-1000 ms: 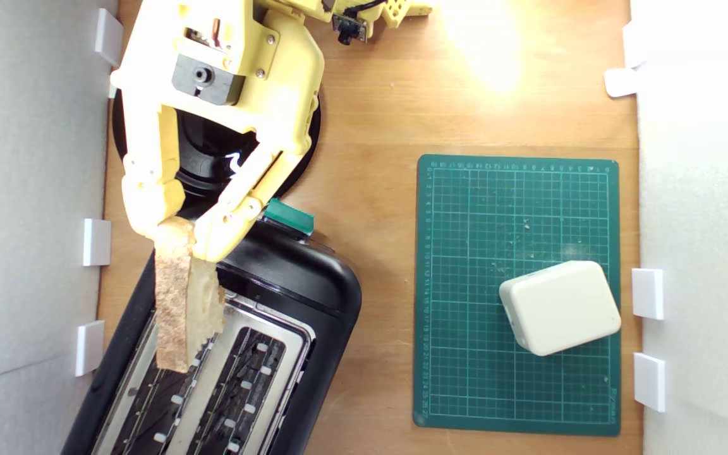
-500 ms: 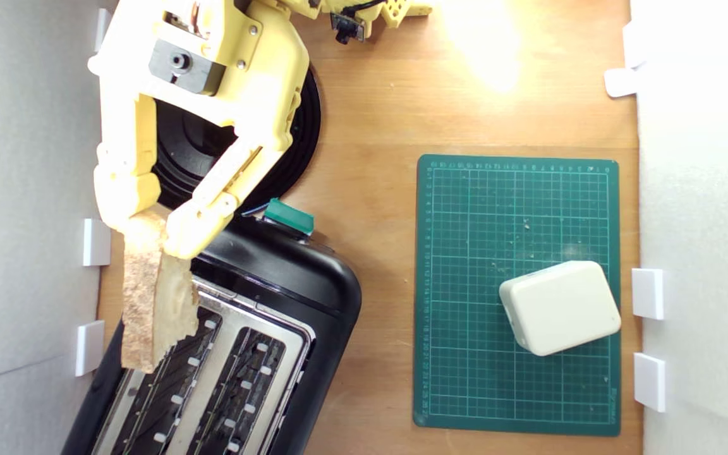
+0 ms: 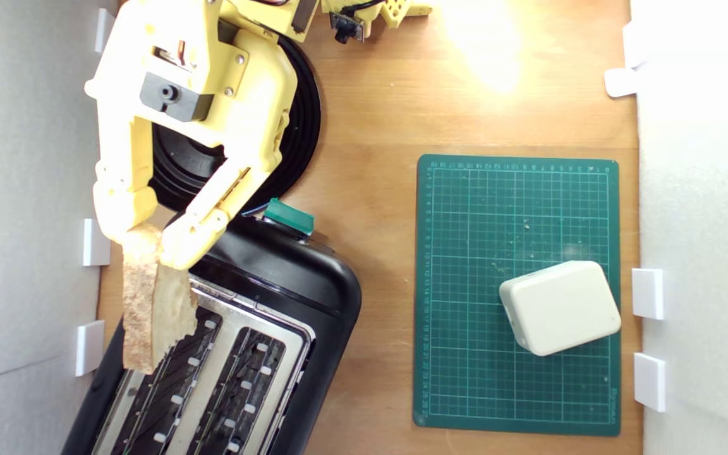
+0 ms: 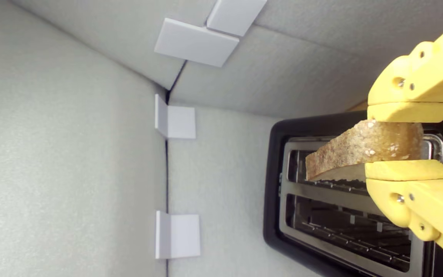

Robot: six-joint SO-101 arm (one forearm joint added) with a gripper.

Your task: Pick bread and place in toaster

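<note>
— So how far along is it?

— Roughly past the halfway mark, I'd say. The pick is done: the yellow gripper (image 3: pixel 144 243) is clamped on one end of the bread (image 3: pixel 152 313), and the slice hangs crust-edge up in the air over the toaster (image 3: pixel 288 284), at its edge towards the exterior view's left.

— Is it in a slot yet?

— No. Both slots look empty. In the wrist view the bread (image 4: pixel 363 152) lies over the slot nearer the foam wall, roughly along its length, but above the silver top plate. What's left is lining it up, lowering it in and letting go. The teal lever (image 3: pixel 288 216) looks untouched, though the task doesn't ask for it.

— Any brand or label to read?

— None on the toaster that I can see. The green cutting mat (image 3: pixel 465 379) has tiny ruler numbers along its border, too small to read. The white block (image 3: pixel 560 308) on it is blank.
</note>
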